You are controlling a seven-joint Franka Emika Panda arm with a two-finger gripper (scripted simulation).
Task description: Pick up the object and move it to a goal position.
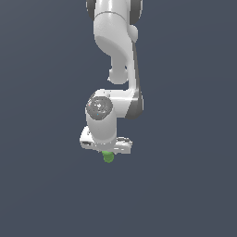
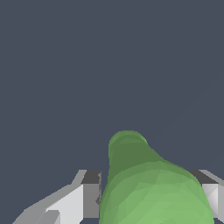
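The small bright green stubby cylinder with a rounded knob end (image 1: pixel 108 157) sits directly under the white tool (image 1: pixel 108 152), touching its underside in the exterior view. Only the lower green tip shows there; the rest is hidden by the tool body.

In the wrist view the green object (image 2: pixel 148 188) fills the gap between the 2 grey-white fingers (image 2: pixel 89 194), 1 on each side. Its long axis runs away from the camera, roughly in line with the tool's approach axis, narrow end furthest out.

Tool state: jaws are closed in around the object, with the far-side finger right against it and only a thin sliver of gap on the near side. Reads as gripping it, though contact on both pads isn't fully clear.

No table edge or surface detail visible, just uniform dark grey-blue background, so height off any surface can't be judged. No goal marker is visible in either view.

Count: 1 green object, 1 arm, 1 tool, 2 fingers.

Judgement: grasp looks done; remaining work is the carry to the goal, direction unknown from these views.
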